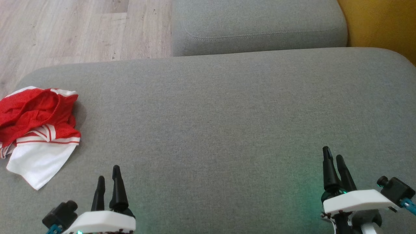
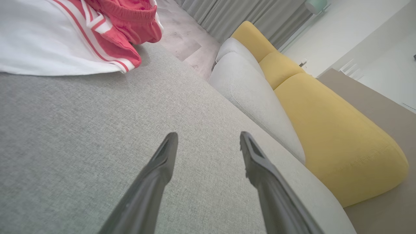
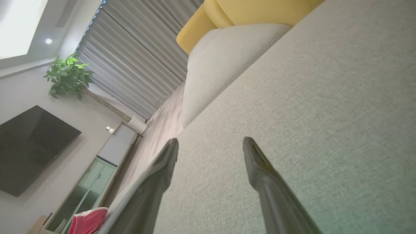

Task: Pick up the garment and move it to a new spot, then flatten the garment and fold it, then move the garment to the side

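The garment (image 1: pixel 39 130) is a crumpled red and white piece with striped trim, lying on the grey cushion (image 1: pixel 211 123) at its left edge. In the left wrist view the garment (image 2: pixel 71 35) fills the upper left corner. My left gripper (image 1: pixel 109 182) stands open at the lower left, a short way right of and nearer than the garment, with nothing between its fingers (image 2: pixel 162 162). My right gripper (image 1: pixel 334 159) is open at the lower right, far from the garment, empty above bare cushion. A red bit of the garment (image 3: pixel 87 221) shows in the right wrist view.
A second grey cushion (image 1: pixel 260 26) lies beyond the far edge, with a yellow cushion (image 1: pixel 383 22) at the far right. Wooden floor (image 1: pixel 74 29) runs past the far left corner. The right wrist view shows curtains (image 3: pixel 136 58), a plant (image 3: pixel 66 76) and a dark screen (image 3: pixel 29 146).
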`<state>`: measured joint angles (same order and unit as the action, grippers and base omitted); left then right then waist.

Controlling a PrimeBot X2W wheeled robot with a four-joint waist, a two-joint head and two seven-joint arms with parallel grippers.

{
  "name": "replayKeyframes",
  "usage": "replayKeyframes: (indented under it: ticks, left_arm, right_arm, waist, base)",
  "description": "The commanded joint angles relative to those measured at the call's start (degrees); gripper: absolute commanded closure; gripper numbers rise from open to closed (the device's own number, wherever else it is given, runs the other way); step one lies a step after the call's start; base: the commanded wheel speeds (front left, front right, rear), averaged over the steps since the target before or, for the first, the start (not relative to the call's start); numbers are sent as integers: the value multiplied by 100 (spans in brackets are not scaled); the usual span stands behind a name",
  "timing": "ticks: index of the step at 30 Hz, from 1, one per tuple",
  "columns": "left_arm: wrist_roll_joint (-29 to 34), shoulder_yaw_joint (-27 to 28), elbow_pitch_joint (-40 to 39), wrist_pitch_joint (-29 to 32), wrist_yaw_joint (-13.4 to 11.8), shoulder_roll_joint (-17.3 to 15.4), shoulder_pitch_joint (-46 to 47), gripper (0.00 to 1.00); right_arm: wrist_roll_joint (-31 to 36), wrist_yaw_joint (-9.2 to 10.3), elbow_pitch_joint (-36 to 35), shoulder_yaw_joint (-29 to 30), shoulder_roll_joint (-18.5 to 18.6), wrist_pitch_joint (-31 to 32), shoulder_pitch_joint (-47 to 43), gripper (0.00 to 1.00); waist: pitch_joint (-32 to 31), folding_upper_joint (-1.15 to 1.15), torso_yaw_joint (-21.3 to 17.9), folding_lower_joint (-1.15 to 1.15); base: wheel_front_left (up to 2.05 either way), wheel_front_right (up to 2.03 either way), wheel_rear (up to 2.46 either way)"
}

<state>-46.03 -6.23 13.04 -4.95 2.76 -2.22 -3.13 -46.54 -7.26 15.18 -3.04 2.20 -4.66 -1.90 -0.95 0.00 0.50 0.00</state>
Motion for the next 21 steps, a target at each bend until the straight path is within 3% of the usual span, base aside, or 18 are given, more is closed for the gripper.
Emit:
replayKeyframes:
  ticks: [1, 21]
  left_arm:
    - [252, 23, -158, -84, -36, -46, 104, 0]
    - [1482, -136, -128, -404, -196, -52, 16, 0]
  right_arm:
    - [257, -14, -182, -113, 45, -108, 149, 0]
    - [1618, -18, -98, -401, 53, -429, 141, 0]
  waist:
    - [-3, 0, 2, 0]
    - [-22, 0, 30, 0]
  base:
    - [0, 0, 0]
    - [0, 0, 0]
